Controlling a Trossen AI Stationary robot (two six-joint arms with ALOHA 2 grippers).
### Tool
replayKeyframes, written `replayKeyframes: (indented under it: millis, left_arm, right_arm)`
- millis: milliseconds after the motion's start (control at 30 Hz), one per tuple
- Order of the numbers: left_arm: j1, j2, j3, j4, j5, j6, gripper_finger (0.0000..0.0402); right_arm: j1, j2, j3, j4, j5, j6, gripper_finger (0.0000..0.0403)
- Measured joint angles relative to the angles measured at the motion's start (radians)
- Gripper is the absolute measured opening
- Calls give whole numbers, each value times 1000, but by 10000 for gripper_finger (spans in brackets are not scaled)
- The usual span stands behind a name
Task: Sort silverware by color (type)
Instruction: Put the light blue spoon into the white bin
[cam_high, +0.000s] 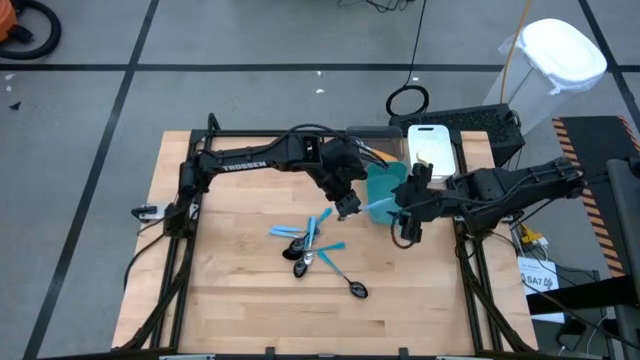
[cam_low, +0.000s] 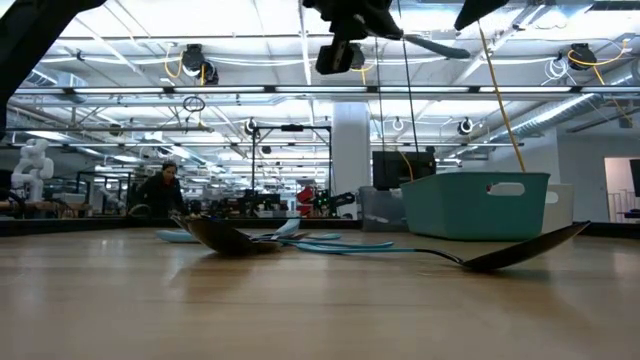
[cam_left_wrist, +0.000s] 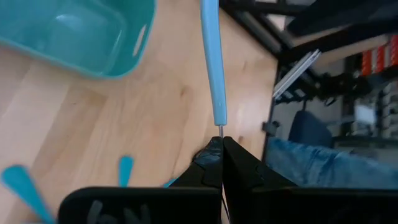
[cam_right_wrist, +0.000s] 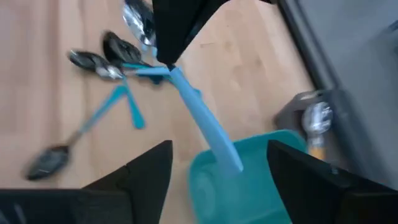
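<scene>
I have the left gripper (cam_high: 348, 208) raised above the wooden surface (cam_high: 230, 290), its fingers (cam_left_wrist: 239, 168) pinched together on the thin metal end of a light-blue-handled utensil (cam_high: 378, 207). In the left wrist view the blue handle (cam_left_wrist: 212, 59) runs straight out from the fingertips to the right of the teal bin (cam_left_wrist: 81, 34), with its far end cut off by the picture's top edge. The right wrist view shows the same utensil (cam_right_wrist: 202, 118) held at one end by the dark left fingers, its handle slanting down to the teal bin (cam_right_wrist: 249, 186).

My right gripper (cam_high: 405, 232) hangs just beyond the free end of that handle, beside the teal bin (cam_high: 385, 185). Its fingers (cam_right_wrist: 146, 168) stand wide apart, with the blue handle and the bin's corner showing between them, and they grip nothing.

Below and behind the left fingers, the rest of the silverware (cam_high: 308, 245) lies in a loose cluster on the surface: several light-blue handles crossing dark spoon heads, and one dark spoon (cam_high: 352, 286) a little apart from the heap. In the low view the spoons (cam_low: 225, 237) rest on the surface with the teal bin (cam_low: 475, 205) behind them. A white bin (cam_high: 432, 148) sits past the teal one, at the far edge of the surface.
</scene>
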Motion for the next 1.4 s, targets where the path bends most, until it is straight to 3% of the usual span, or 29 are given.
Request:
replayKeyframes:
  millis: [233, 500, 867, 1100, 1400]
  left_arm:
    - [2, 0, 0, 90, 44, -61, 0]
    - [2, 0, 0, 97, 85, -68, 0]
    - [5, 0, 0, 94, 102, -66, 0]
    - [12, 0, 0, 93, 106, -53, 0]
    - [8, 0, 0, 102, 58, 10, 4]
  right_arm:
    - [0, 87, 0, -81, 55, -119, 263]
    - [13, 155, 0, -80, 153, -191, 222]
    - [13, 166, 0, -81, 151, -218, 116]
    - [12, 166, 0, -86, 74, -256, 43]
    - [12, 166, -1, -96, 70, -177, 42]
